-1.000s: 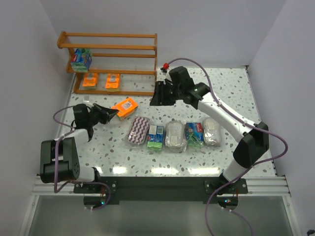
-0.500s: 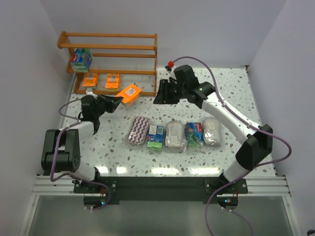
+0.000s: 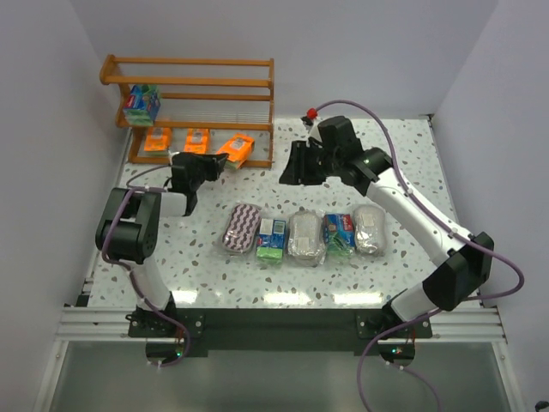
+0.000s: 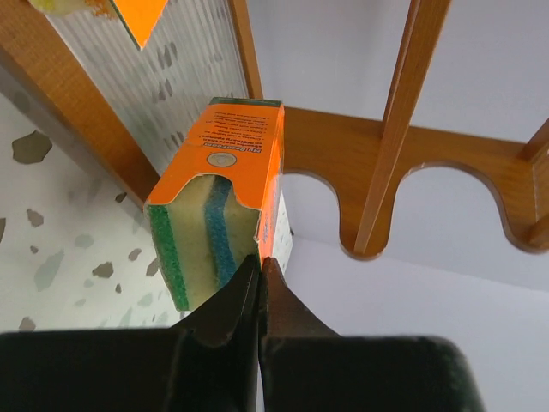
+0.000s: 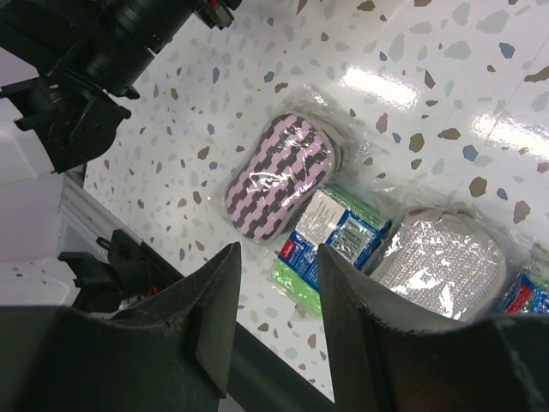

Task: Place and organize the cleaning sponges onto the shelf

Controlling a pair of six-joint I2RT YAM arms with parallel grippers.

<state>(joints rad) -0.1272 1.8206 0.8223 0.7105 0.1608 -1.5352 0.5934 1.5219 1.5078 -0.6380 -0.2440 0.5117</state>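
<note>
left claw (image 4: 257, 283) was clamped on orange pack (image 4: 227, 189) by its thin edge | pack was held just ahead of the claw at the shelf (image 4: 343, 154) lowest tier, likely to be lined up beside other packs (image 3: 196, 141) | right claw (image 5: 274, 279) was held parted, empty, above purple pad (image 5: 279, 176)

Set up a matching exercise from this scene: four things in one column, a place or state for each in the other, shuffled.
1. purple zigzag pad
2. left gripper
3. right gripper
4. shelf

a. open, holding nothing
b. back left of the table
c. left end of the sponge row
d. shut on an orange pack

Pairs: 1-c, 2-d, 3-a, 4-b
</note>
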